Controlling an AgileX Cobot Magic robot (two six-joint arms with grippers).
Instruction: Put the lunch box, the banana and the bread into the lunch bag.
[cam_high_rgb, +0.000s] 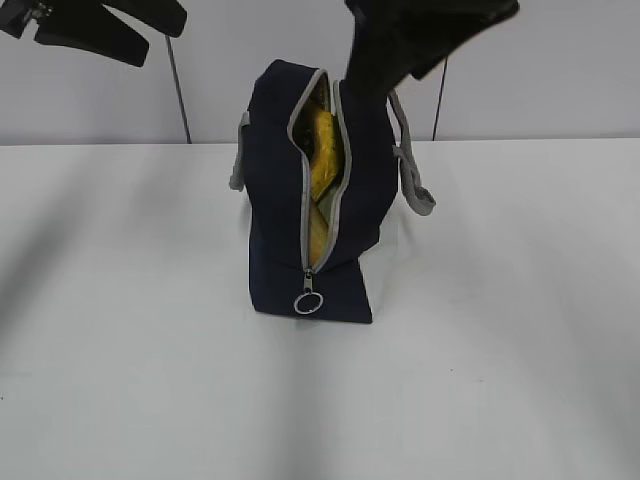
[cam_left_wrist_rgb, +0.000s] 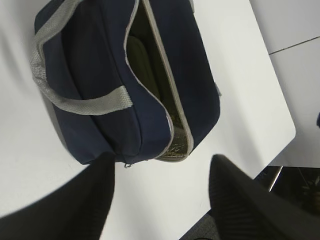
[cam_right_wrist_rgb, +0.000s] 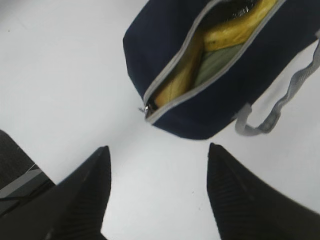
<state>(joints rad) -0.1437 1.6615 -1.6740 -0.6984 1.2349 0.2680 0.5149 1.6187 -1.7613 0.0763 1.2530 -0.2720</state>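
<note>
Exterior camera faces the lunch bag (cam_high_rgb: 300, 200) frontally; both wrist cameras look down onto it.

left arm: raised, upper left of exterior view
left end effector (cam_left_wrist_rgb: 160, 195): jaws apart, nothing between them
right arm: raised, upper right of exterior view
right end effector (cam_right_wrist_rgb: 157, 192): jaws apart, holding nothing

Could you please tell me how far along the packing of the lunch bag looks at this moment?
Nearly done. Through the unzipped opening of the navy fabric lunch bag, the yellow banana lies above the sage-green lid of the lunch box. The bread roll cannot be made out, though nothing else lies on the white table. Both the left gripper and right gripper are open and empty. Zipping the bag closed visibly remains.
</note>
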